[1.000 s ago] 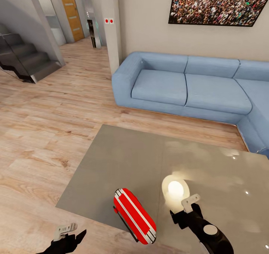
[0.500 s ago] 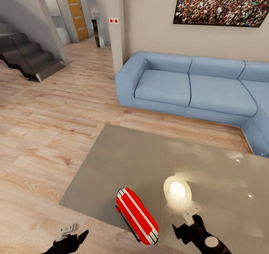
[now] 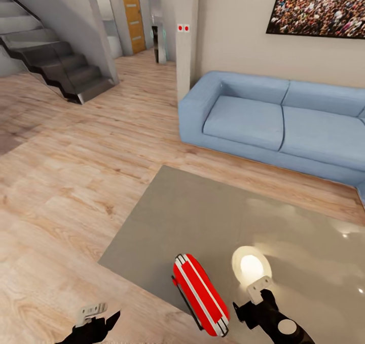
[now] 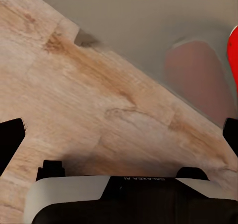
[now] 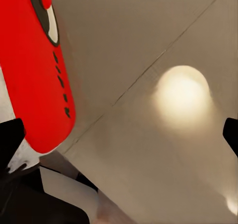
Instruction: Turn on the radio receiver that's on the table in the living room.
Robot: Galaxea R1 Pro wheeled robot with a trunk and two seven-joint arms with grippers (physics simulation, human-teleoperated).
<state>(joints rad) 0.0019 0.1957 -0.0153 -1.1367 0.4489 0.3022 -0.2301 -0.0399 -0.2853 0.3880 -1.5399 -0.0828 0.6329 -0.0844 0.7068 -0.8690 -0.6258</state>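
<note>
- The red radio receiver (image 3: 201,294) is lying on the glossy grey table (image 3: 203,217) near its front edge.
- The right gripper (image 3: 253,303), fingers spread, is hovering just beside it.
- The left gripper (image 3: 96,319), also spread, is hanging over the wood floor (image 3: 71,182).

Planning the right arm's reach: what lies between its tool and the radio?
Just bare glossy table between the right tool and the radio, per the head view.
</note>
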